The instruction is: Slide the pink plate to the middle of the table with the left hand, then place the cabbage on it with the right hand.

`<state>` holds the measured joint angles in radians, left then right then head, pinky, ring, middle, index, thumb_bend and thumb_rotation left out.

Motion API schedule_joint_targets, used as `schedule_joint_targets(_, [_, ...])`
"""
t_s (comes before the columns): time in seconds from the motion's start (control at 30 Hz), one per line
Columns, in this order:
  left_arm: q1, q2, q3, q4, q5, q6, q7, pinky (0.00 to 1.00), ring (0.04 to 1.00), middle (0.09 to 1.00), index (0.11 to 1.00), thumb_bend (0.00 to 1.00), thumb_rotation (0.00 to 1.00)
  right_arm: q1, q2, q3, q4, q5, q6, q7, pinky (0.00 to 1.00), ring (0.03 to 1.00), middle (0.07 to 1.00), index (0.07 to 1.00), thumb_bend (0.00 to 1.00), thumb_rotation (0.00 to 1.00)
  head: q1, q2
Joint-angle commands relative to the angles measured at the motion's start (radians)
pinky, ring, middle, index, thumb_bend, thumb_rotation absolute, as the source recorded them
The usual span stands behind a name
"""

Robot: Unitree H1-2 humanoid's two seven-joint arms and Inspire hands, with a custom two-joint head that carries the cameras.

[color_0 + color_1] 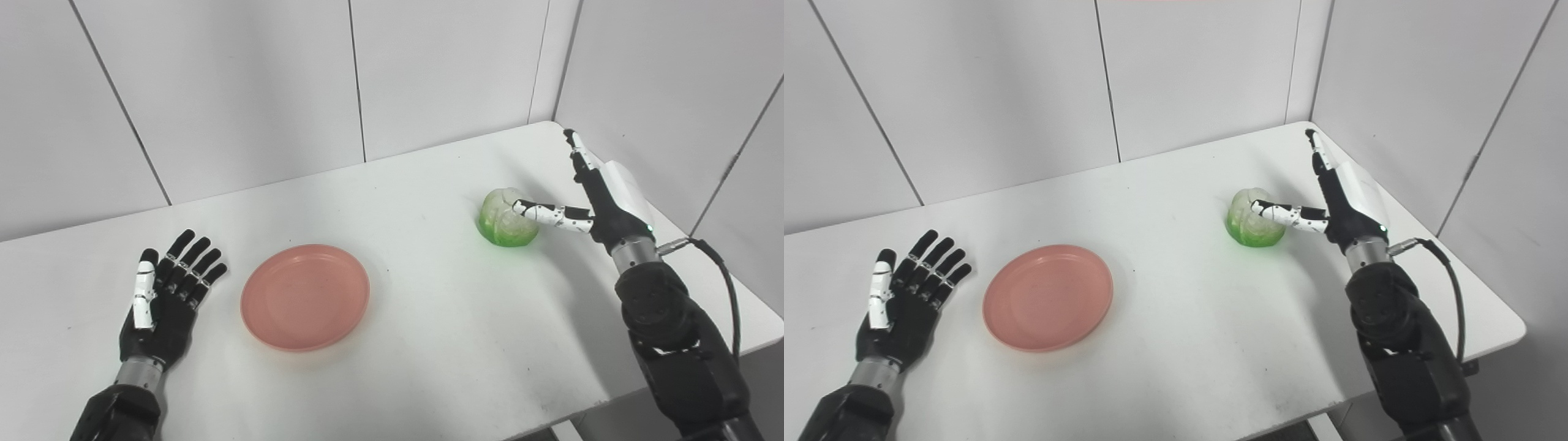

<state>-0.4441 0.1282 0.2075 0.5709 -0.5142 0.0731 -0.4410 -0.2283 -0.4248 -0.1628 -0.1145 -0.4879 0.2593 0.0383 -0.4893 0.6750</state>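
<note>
Meanwhile, the right robot hand (603,199), fingers spread, has its thumb near the cabbage (505,219); the left robot hand (162,300) hovers open beside the pink plate (304,296), above the tabletop (429,318).

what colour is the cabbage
Pale whitish on top, shading to bright green at the base: the cabbage shows best in the left eye view.

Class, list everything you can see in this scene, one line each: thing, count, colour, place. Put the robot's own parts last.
table: one, white, fills the view, set against white wall panels
pink plate: one, pink, empty, left of the table's centre
cabbage: one, pale green and whitish, right side of the table
cable: one, black, at the right wrist
left hand: one, black with white thumb, open, left of the plate, apart from it
right hand: one, black and white, open, thumb near the cabbage
</note>
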Motion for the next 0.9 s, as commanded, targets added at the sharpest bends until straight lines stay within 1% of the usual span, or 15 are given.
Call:
schedule_joint_targets(0.0, [0.059,0.014,0.006,0.054,0.009,0.023,0.000,0.79,0.813,0.828,0.813,0.61,0.82,-0.048,-0.033,0.002,0.003,0.006,-0.020,-0.012,0.81,0.928,0.975,1.000,1.00,0.65,-0.002,0.002])
schedule_joint_targets(0.17, [0.061,0.019,0.002,0.053,0.015,0.018,-0.003,0.80,0.820,0.834,0.819,0.61,0.82,-0.065,-0.044,0.036,0.034,-0.010,-0.025,-0.012,0.82,0.920,0.961,1.000,1.00,0.67,-0.002,0.008])
schedule_joint_targets(0.47, [0.064,0.020,0.003,0.049,0.019,0.019,0.008,0.80,0.819,0.832,0.820,0.60,0.83,-0.101,-0.054,0.075,0.083,0.015,-0.012,0.014,0.84,0.935,0.970,1.000,1.00,0.67,-0.002,0.016])
schedule_joint_targets(0.6, [0.069,0.018,0.002,0.031,0.021,0.028,0.018,0.79,0.805,0.819,0.806,0.61,0.82,-0.117,-0.060,0.080,0.114,0.032,-0.011,0.029,0.88,0.960,0.986,1.000,1.00,0.66,-0.003,0.019])
schedule_joint_targets(0.7, [0.069,0.021,-0.001,0.033,0.022,0.023,0.012,0.80,0.817,0.830,0.819,0.60,0.84,-0.125,-0.070,0.084,0.138,0.041,-0.018,0.036,0.88,0.964,0.990,1.000,1.00,0.64,-0.001,0.024])
schedule_joint_targets(0.87, [0.073,0.022,0.000,0.021,0.020,0.034,0.017,0.80,0.815,0.830,0.820,0.60,0.84,-0.136,-0.080,0.090,0.165,0.051,-0.001,0.052,0.90,0.977,0.999,1.000,1.00,0.62,0.000,0.030])
